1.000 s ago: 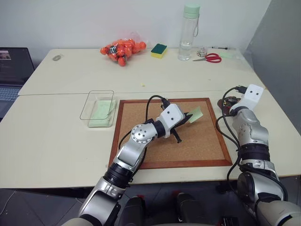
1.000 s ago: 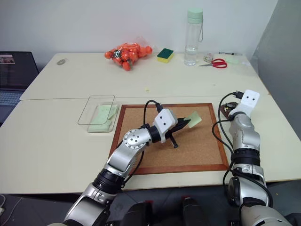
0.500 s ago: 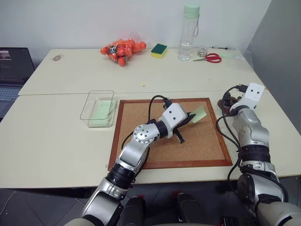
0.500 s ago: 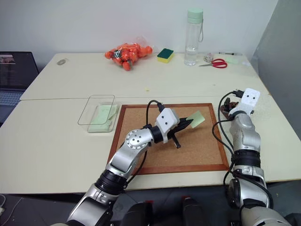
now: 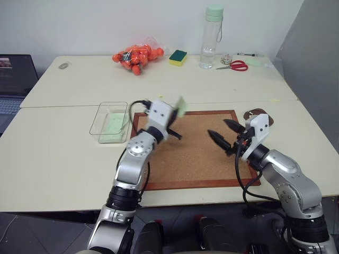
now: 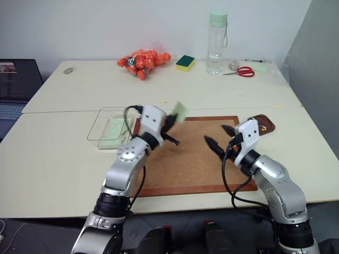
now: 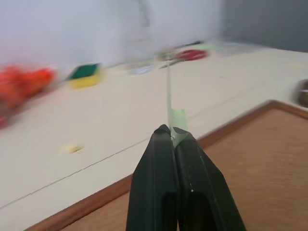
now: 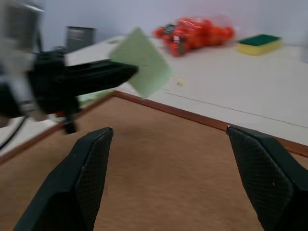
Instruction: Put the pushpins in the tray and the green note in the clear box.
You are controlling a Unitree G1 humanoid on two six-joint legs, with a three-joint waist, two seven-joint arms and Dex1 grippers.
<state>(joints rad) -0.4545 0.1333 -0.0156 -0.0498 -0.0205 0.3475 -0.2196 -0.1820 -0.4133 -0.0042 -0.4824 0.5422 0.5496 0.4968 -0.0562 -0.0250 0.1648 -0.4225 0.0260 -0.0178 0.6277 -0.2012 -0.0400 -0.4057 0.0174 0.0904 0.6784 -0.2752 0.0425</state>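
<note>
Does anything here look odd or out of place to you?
Nothing is spilled or broken. One curious sight: the left gripper holds the green note pinched by one edge in mid-air above the cork board, near the clear box. A small yellowish scrap lies alone on the table.

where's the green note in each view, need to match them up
Left eye view: green note at the left claw's tip, above the middle of the cork board's far edge.
Right eye view: same spot.
Left wrist view: edge-on, pinched at the black fingertips.
Right wrist view: facing the camera, above the board's far edge.
Shared landmark: the green-and-yellow sponge.
</note>
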